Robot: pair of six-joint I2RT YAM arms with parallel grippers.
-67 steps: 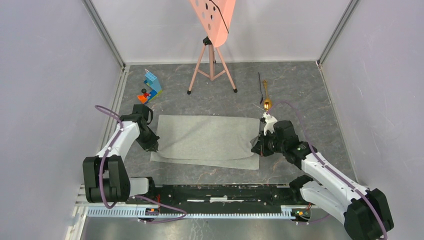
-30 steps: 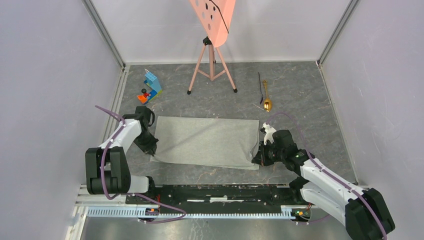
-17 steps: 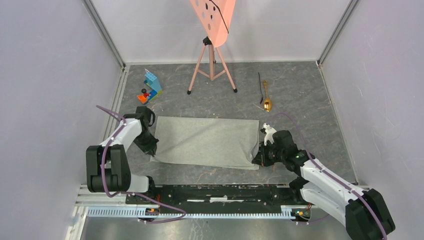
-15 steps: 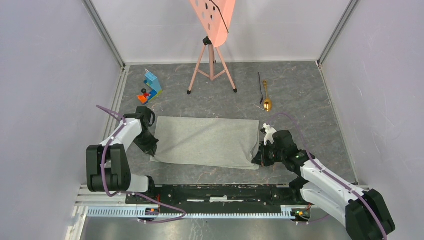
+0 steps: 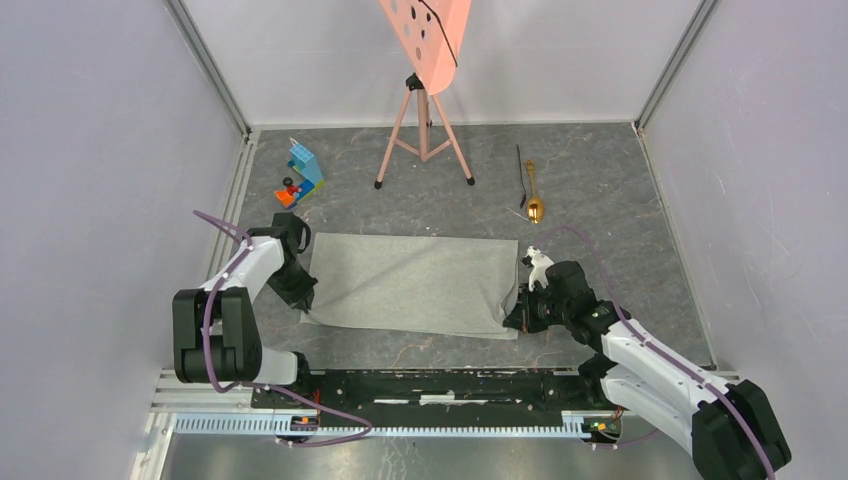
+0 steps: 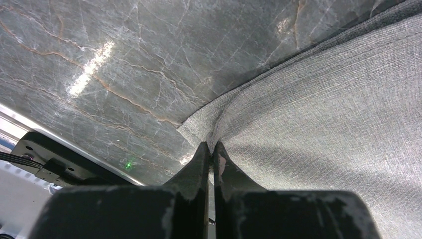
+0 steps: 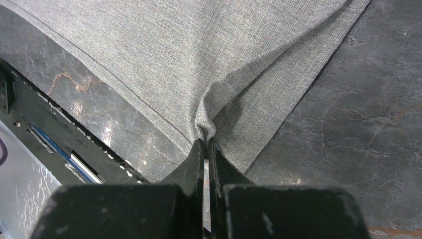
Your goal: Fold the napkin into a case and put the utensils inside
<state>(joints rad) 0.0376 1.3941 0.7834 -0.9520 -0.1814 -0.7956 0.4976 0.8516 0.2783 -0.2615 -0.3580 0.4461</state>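
Both tools are pinched tight on cloth: the left gripper (image 6: 210,148) has the napkin (image 5: 415,283) by its near-left corner, the right gripper (image 7: 205,143) by the near-right corner, top layer bunched. The napkin lies doubled, near side of the tripod (image 5: 423,125), long axis left-right. Best to lower both corners level, match the edges, then release together. The gold spoon (image 5: 534,200) lies right of the tripod, handle pointing away.

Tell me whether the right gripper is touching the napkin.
Touching. The right wrist view shows the right gripper shut on a puckered edge of the napkin, with cloth pinched between its tips.
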